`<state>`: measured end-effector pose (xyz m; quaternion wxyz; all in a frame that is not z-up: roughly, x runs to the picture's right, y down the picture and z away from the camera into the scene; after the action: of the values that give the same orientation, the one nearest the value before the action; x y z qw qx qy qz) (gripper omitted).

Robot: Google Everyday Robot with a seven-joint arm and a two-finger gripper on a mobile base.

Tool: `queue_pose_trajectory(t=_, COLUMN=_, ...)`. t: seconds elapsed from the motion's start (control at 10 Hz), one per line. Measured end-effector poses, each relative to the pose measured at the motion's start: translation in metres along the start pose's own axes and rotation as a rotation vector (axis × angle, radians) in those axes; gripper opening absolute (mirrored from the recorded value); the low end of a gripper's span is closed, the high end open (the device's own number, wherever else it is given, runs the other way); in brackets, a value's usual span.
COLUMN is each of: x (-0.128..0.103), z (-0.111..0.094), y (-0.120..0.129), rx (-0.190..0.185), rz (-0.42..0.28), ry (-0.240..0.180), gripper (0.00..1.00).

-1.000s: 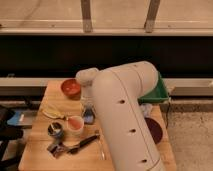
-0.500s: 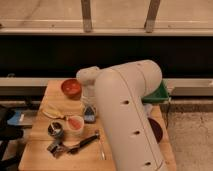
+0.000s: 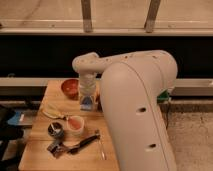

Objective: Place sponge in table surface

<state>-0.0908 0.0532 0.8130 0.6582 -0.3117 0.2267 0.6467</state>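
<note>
1. Left of the fingers and nearer the camera, a pink cup (image 3: 76, 124) and a dark tin (image 3: 55, 131) stand on the table surface (image 3: 37, 145). A red bowl (image 3: 70, 88) sits just left of the fingers, slightly farther back.
2. The gripper (image 3: 88, 101) hangs tips-down over the table's middle. Its fingers appear closed on the sponge (image 3: 88, 105), which is held between them over the wood; whether it touches, I cannot tell.
3. Judged step: lifting. The next move calls for a carry, then a descent until the sponge lies flat, then release, keeping clear of bowl and cup.
4. Right of the fingers, the white arm (image 3: 135, 105) hides the tabletop.
</note>
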Motion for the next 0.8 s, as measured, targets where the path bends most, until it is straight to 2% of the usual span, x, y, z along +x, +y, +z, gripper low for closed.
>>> queue_pose_trajectory(t=0.2, x=-0.017, z=-0.042, y=0.000, rx=-0.029, rz=-0.018, ry=-0.091, gripper=0.00)
queue_pose_trajectory(t=0.5, x=-0.030, z=-0.077, y=-0.012, rx=-0.052, rz=-0.015, ry=-0.190, gripper=0.00)
queue_pose_trajectory(t=0.8, x=-0.028, z=-0.070, y=-0.014, rx=-0.062, rz=-0.012, ry=-0.191, gripper=0.00)
